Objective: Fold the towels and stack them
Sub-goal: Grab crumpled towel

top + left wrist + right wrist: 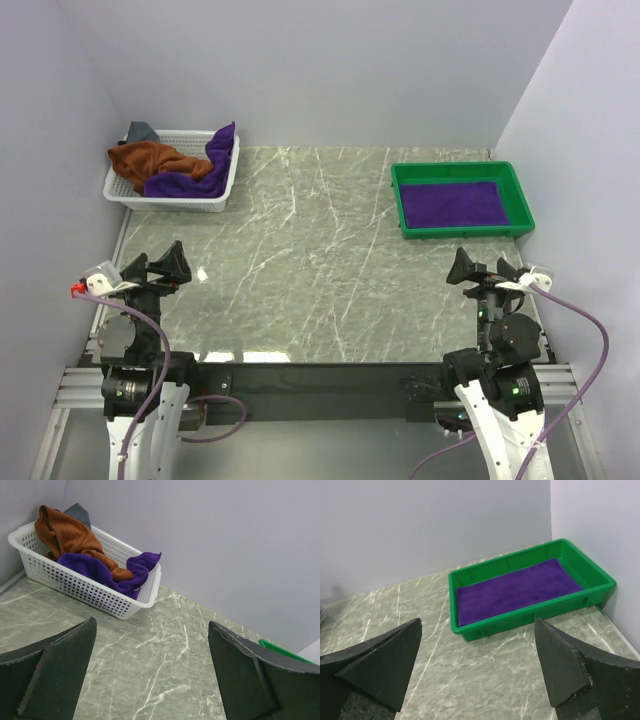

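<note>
Pickup stage, judged: one flat purple towel (pixel 450 203) is laid in the green tray (pixel 398 200) at upper right, while a rust-brown towel (pixel 150 160), a loose purple towel (pixel 190 180) and a grey towel (pixel 142 131) are heaped crumpled in the white basket (pixel 165 201) at upper left. Left gripper (pixel 155 265) and right gripper (pixel 484 270) are parked at the lower corners, jaws spread wide, nothing grasped. Next, one heaped towel likely has to be pinched by the left gripper and drawn onto the table (pixel 320 270) for spreading, without the basket being dragged.
</note>
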Motion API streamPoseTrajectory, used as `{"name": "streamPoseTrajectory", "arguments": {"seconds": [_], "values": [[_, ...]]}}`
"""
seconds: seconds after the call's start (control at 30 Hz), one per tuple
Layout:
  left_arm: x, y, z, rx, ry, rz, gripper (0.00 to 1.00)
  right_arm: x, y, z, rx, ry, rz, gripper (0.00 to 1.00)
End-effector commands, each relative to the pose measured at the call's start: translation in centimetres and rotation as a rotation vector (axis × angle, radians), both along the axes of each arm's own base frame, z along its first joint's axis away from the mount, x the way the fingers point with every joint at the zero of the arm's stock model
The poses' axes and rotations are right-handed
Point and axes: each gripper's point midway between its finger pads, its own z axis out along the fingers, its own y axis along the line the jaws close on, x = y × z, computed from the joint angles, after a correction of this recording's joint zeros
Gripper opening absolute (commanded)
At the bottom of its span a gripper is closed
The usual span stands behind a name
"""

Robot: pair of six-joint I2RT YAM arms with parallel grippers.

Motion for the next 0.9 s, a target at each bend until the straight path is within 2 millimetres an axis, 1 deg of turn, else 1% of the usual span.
{"name": "streamPoseTrajectory", "arguments": {"seconds": [0.0,0.1,0.17,0.2,0.27,0.3,0.37,0.4,0.43,0.47,0.5,0.53,0.57,0.6,0.67,0.7,0.73,0.77,0.8,0.83,0.87], "values": [[-0.6,0.3,1.3,-0.015,-0.046,0.017,0.99,-6.3,-1.6,5.5,0.065,-0.322,-0.01,1.0],[0.4,1.1,0.8,-0.03,-0.01,0.061,1.0,-6.3,-1.5,5.5,0.065,-0.319,-0.005,1.0],[1.3,1.4,1.0,-0.077,-0.012,0.076,0.99,-6.0,-1.3,5.3,0.063,-0.311,0.007,1.0],[2.4,1.2,0.2,-0.093,0.031,0.072,1.0,-5.9,-1.3,5.2,0.064,-0.308,0.008,1.0],[3.8,1.0,0.0,-0.157,0.052,0.065,0.99,-5.6,-0.9,5.1,0.068,-0.296,0.034,1.0],[5.2,1.0,-0.8,-0.179,0.112,0.076,0.99,-5.6,-0.8,5.0,0.071,-0.287,0.036,1.0],[6.7,1.1,-1.2,-0.228,0.159,0.089,0.99,-5.4,-0.7,4.9,0.077,-0.273,0.041,1.0],[8.3,1.2,-1.6,-0.233,0.217,0.106,0.99,-5.3,-0.7,4.8,0.077,-0.268,0.045,1.0],[9.1,1.3,-1.8,-0.247,0.248,0.117,0.99,-5.2,-0.6,4.8,0.078,-0.267,0.049,1.0],[10.8,1.3,-3.4,-0.25,0.33,0.131,0.99,-5.1,-0.4,4.8,0.077,-0.265,0.058,1.0],[11.6,1.5,-2.2,-0.256,0.332,0.149,0.99,-5.1,-0.3,4.8,0.073,-0.266,0.066,1.0],[12.4,1.6,-2.2,-0.268,0.357,0.164,0.99,-5.1,-0.2,4.8,0.074,-0.267,0.071,1.0],[13.9,1.7,-3.7,-0.266,0.431,0.183,0.99,-5.0,-0.1,4.7,0.071,-0.266,0.075,1.0],[14.8,1.9,-1.9,-0.265,0.421,0.191,0.99,-5.0,0.0,4.8,0.069,-0.269,0.08,1.0],[16.4,2.0,-1.6,-0.267,0.456,0.204,0.99,-5.1,0.0,4.7,0.07,-0.271,0.08,1.0],[17.9,1.9,-1.1,-0.269,0.469,0.205,0.99,-5.0,-0.1,4.6,0.069,-0.266,0.077,1.0],[18.7,1.6,-0.9,-0.264,0.476,0.185,1.0,-5.0,-0.1,4.6,0.071,-0.266,0.074,1.0],[19.8,1.5,-1.6,-0.258,0.501,0.182,0.99,-4.9,-0.1,4.5,0.077,-0.26,0.072,1.0],[20.5,1.4,-0.6,-0.257,0.482,0.177,0.99,-4.8,-0.2,4.5,0.078,-0.253,0.069,1.0],[21.1,1.7,-0.7,-0.248,0.487,0.189,0.99,-4.8,-0.2,4.5,0.079,-0.25,0.07,1.0],[22.0,1.9,-1.8,-0.241,0.518,0.204,0.99,-4.9,-0.1,4.5,0.076,-0.249,0.072,1.0]]}}
